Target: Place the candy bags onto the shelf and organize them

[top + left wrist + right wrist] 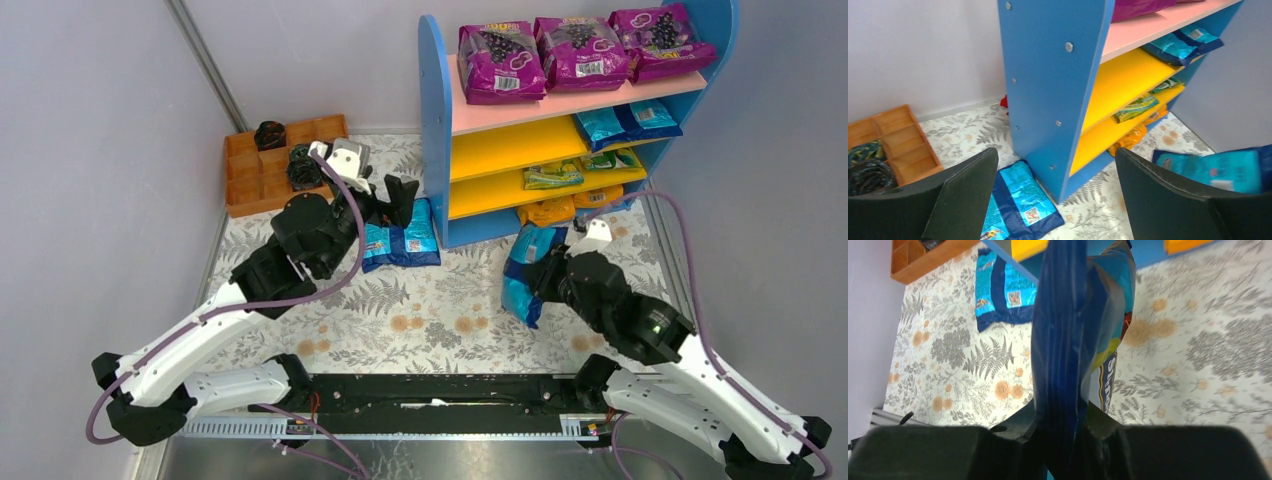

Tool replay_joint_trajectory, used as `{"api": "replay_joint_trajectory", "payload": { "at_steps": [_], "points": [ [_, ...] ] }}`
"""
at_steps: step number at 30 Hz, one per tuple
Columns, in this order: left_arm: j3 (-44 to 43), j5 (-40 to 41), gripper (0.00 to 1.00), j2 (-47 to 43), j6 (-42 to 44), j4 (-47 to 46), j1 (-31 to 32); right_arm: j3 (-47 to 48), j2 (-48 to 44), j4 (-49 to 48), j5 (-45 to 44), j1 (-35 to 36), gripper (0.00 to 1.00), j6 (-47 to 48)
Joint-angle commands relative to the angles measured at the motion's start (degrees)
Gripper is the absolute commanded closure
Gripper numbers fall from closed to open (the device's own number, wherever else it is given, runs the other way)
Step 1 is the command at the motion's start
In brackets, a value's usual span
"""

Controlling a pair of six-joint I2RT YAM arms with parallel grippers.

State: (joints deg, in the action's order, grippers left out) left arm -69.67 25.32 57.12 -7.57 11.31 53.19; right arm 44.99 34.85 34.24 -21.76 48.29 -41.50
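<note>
The shelf (pixel 435 130) stands at the back right with a pink top board and yellow boards. One blue candy bag lies on the upper yellow board, green-yellow ones (pixel 555 177) on the board below, and orange ones (pixel 560 210) at the bottom. One blue bag lies flat on the mat left of the shelf, also in the left wrist view (pixel 1020 195). My left gripper (pixel 385 205) is open and empty well above it (pixel 1055 200). My right gripper (pixel 550 275) is shut on a blue bag (pixel 1068 340), held on edge above the mat in front of the shelf.
An orange compartmented tray (pixel 270 165) with dark items stands at the back left by the wall. Three purple grape-print bags (pixel 580 50) fill the pink board. Walls close in on the left and right. The shelf's blue side panel (pixel 1048 75) is close ahead of the left gripper.
</note>
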Motion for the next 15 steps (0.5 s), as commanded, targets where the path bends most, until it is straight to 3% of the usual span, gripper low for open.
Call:
{"api": "replay_joint_trajectory", "payload": {
  "at_steps": [1,11,15],
  "points": [
    [4.61,5.90,0.09,-1.92,6.88,-7.87,-0.08,14.03,2.99,-0.53,-7.94,-0.09,1.00,6.67],
    [12.08,11.94,0.09,-7.57,9.75,-12.21,-0.07,35.27,15.32,-5.88,-14.87,-0.05,1.00,5.03],
    [12.53,11.70,0.09,-8.47,9.90,-12.96,-0.09,35.33,15.67,-14.50,-16.49,-0.07,1.00,1.41]
  ]
}}
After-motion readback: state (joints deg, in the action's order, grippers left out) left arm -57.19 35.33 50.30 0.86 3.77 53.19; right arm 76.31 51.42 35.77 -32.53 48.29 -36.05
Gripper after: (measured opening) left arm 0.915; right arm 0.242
